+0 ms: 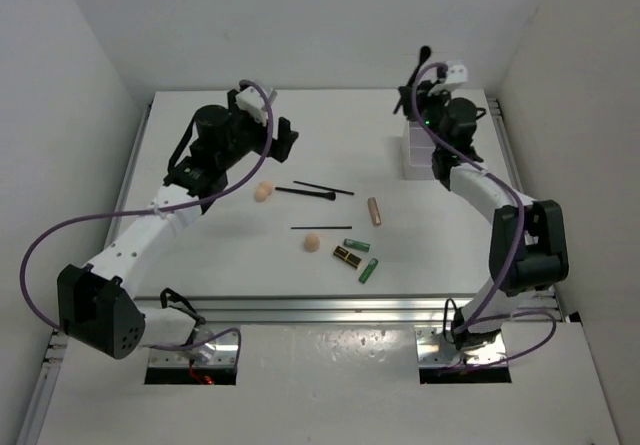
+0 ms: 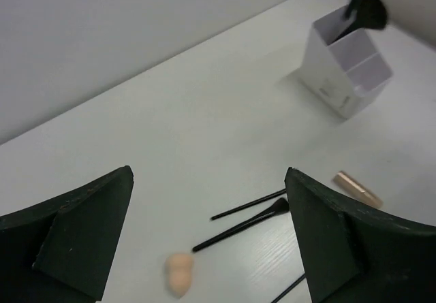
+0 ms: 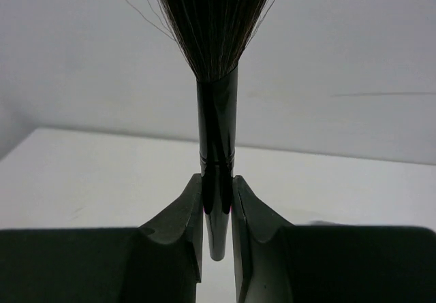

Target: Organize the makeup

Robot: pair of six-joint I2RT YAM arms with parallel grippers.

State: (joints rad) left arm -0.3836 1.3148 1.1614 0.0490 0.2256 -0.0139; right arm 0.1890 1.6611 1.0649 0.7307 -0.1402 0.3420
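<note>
**Fluffy brush pinched above the box**

A black fluffy-headed brush point(image 3: 216, 112) stands upright, its glossy handle squeezed tight between the right claw's point(image 3: 217, 211) fingers, with the bristles fanning upward. It is held over the translucent white box point(image 1: 420, 155) at the worktop's point(image 1: 470, 255) far right. The worktop is smooth and white, closed in by plain white walls point(image 1: 300, 25). Scattered mid-worktop lie a peach egg-shaped sponge point(image 1: 264, 192), a second sponge point(image 1: 312, 242), thin black pencils point(image 1: 323, 188), a copper tube point(image 1: 375, 211), a black-gold lipstick point(image 1: 347, 256) and green tubes point(image 1: 369, 271). The left claw point(image 2: 208, 177) hangs spread wide, empty, near the first sponge.

The left arm point(image 1: 150, 227) is extended, left fingers point(image 2: 75, 238) spread wide; right fingers point(image 3: 180, 238) clamp a brush point(image 3: 216, 112).
</note>
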